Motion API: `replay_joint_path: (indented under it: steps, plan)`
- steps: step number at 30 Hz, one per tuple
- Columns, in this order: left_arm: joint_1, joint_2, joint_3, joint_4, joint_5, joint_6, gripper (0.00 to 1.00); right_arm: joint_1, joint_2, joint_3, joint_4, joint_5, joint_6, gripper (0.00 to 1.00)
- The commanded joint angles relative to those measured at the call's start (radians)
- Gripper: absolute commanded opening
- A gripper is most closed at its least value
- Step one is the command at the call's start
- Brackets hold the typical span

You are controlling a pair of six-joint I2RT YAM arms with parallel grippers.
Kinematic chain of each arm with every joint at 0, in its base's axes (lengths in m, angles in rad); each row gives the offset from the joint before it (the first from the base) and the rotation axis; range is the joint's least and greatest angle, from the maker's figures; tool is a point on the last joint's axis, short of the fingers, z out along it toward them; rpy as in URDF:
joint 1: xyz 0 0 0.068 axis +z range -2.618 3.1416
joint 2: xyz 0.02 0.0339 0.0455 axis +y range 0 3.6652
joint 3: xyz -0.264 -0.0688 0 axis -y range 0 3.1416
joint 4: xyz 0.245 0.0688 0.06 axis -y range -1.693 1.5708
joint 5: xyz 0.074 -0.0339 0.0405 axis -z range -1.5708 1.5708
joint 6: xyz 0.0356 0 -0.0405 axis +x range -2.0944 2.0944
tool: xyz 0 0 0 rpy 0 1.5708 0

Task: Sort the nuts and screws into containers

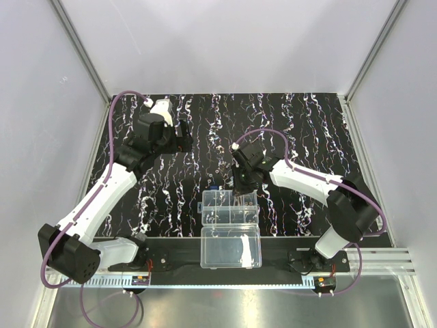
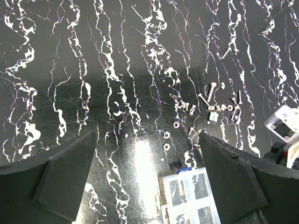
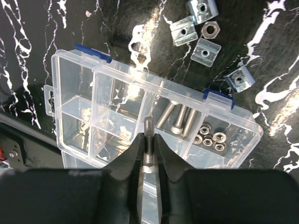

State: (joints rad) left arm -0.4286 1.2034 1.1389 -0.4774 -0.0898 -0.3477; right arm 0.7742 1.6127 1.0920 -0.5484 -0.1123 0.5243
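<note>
Step judged: drop-off. Screw (image 3: 148,133) pinched in narrow jaws of right gripper (image 3: 148,151), held over box (image 3: 74,63), just beside compartment (image 3: 174,116) stocked with screws. Next: small shift over it, then release. Left gripper (image 2: 147,140): jaws wide, empty, high above bare mat, left of loose nuts (image 2: 176,124).

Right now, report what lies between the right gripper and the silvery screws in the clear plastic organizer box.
Right wrist view: the slim threaded metal screw pinched in the right gripper, then the clear box's floor before the stored screws.
</note>
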Motion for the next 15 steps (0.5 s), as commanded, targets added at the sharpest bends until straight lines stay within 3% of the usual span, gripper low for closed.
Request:
replay_joint_path:
  steps: [1,11,13,15]
  plan:
    - [-0.004,-0.015,0.036,0.036,0.005,0.001,0.99,0.011,-0.010,0.011,-0.010,0.040,0.002,0.19]
    - [-0.004,-0.018,0.038,0.034,0.001,0.004,0.99,0.011,-0.007,0.040,-0.031,0.046,-0.020,0.36]
    - [-0.002,-0.021,0.038,0.034,-0.001,0.006,0.99,0.011,-0.019,0.072,-0.062,0.086,-0.029,0.38]
    - [-0.004,-0.022,0.039,0.031,-0.007,0.006,0.99,0.011,-0.049,0.115,-0.085,0.188,-0.037,0.47]
